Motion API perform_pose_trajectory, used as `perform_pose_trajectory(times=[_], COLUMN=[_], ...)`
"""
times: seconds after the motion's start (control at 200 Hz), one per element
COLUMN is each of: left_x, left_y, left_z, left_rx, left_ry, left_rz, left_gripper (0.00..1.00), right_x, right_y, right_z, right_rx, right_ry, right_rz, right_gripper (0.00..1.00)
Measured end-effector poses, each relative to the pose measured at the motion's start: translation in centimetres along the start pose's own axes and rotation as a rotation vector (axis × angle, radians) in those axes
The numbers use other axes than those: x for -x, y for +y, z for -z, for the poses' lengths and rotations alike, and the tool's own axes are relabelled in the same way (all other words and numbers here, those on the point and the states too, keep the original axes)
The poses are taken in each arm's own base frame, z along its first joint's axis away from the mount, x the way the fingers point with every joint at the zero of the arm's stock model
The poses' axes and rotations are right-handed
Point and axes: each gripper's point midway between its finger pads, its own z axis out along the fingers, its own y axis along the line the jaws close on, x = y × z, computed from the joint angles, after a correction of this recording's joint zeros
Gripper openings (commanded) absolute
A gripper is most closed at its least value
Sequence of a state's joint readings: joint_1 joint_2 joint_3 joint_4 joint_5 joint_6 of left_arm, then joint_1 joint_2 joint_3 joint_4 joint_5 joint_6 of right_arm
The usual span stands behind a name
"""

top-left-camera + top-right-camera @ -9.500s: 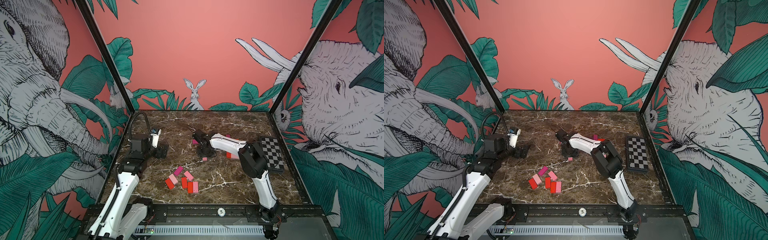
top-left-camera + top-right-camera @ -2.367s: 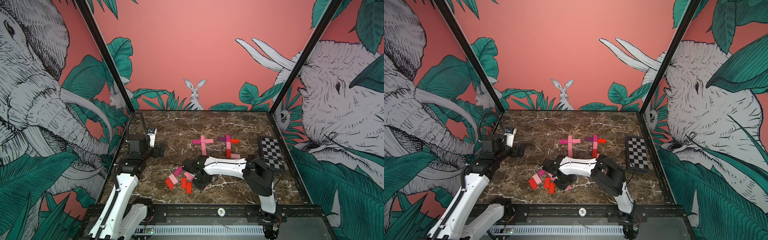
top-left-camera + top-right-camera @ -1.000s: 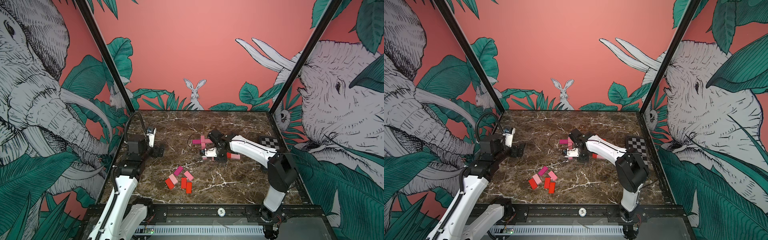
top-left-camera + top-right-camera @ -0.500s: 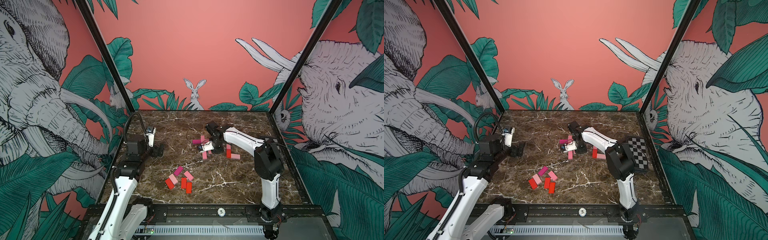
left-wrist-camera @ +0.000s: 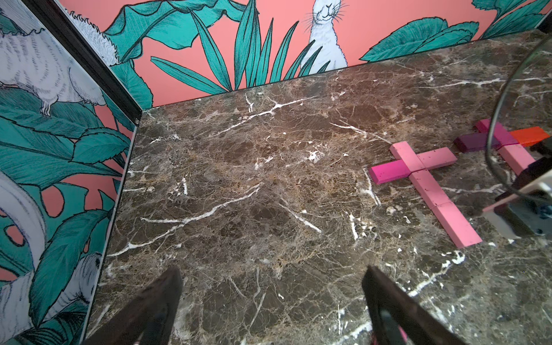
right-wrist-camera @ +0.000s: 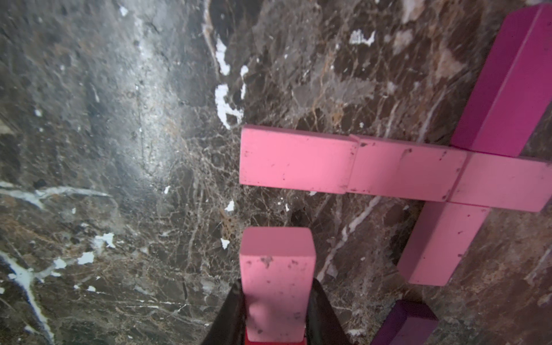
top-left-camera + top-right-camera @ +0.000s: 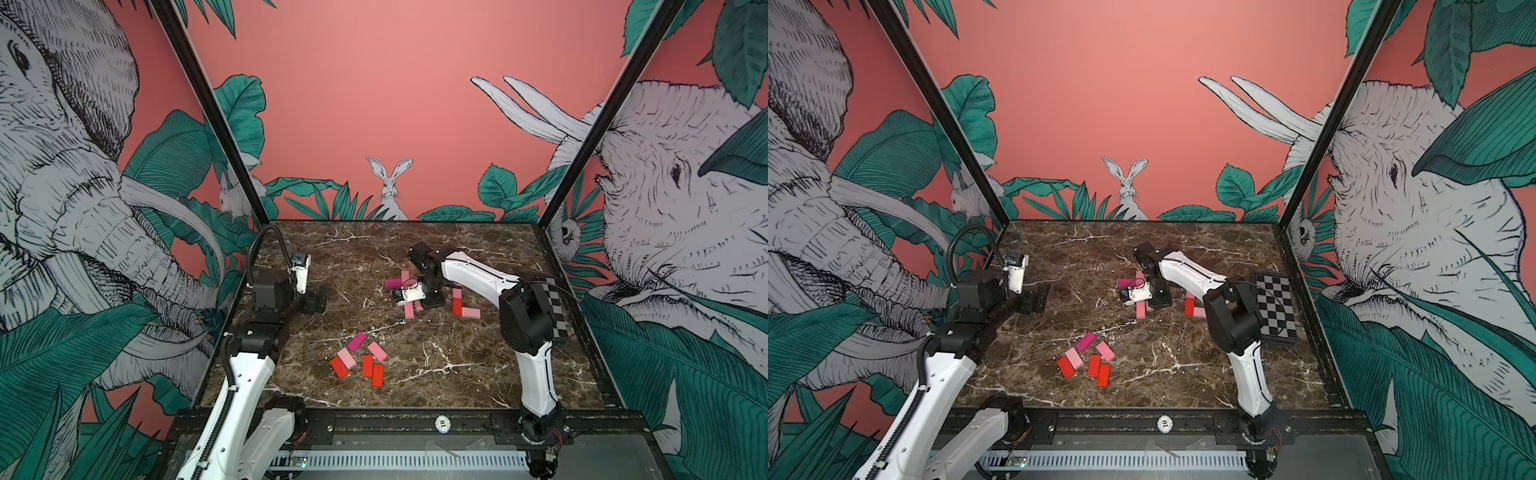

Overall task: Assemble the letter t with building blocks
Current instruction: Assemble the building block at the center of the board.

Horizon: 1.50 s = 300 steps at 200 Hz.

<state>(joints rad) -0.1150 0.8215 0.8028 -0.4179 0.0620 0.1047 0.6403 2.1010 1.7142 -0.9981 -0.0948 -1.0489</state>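
Left wrist view shows the left gripper (image 5: pixel 272 271) wide open and empty above the table (image 5: pixel 239 179). Both top views alone show 6 loose blocks (image 7: pixel 360 362) low in the middle. Right wrist view alone shows the right gripper (image 6: pixel 277 288) squeezing 1 pink block (image 6: pixel 277 257) near the pink t (image 6: pixel 403 170). The right arm (image 7: pixel 473 272) reaches left, wrist bent down.

Pink t of five flat rectangular blocks (image 5: pixel 418 171): flat on the brown marble tabletop (image 7: pixel 457 374), one arm magenta.
Purple, magenta, red and pale pink t (image 5: pixel 501 137): just beside it, partly hidden.
Spare pink block (image 6: pixel 277 268): pinched in the right gripper (image 6: pixel 276 298), near the pink stem.
Six loose blocks (image 7: pixel 367 365): red, pink and magenta, scattered nearer the front.
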Motion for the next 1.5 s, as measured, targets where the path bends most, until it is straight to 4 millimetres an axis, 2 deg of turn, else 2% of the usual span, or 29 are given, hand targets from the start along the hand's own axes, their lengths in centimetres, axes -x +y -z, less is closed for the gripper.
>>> perform_pose_trajectory(times=[0.31,1.02,1.5], left_x=[0.0,0.0,0.0], left_y=[0.0,0.0,0.0], left_z=[0.0,0.0,0.0], left_rx=[0.000,0.001,0.001], left_ry=[-0.001,-0.001,-0.001], left_rz=[0.000,0.000,0.000], left_gripper=[0.97,0.96,0.97], right_x=[-0.4,-0.2,0.3], right_y=[0.2,-0.2,0.9], right_z=[-1.6,-2.6,-3.2], right_rx=[0.028,0.016,0.037], right_ry=[0.027,0.044,0.055], right_rz=[-0.058,-0.099,-0.103], right_gripper=[0.02,0.05,0.06])
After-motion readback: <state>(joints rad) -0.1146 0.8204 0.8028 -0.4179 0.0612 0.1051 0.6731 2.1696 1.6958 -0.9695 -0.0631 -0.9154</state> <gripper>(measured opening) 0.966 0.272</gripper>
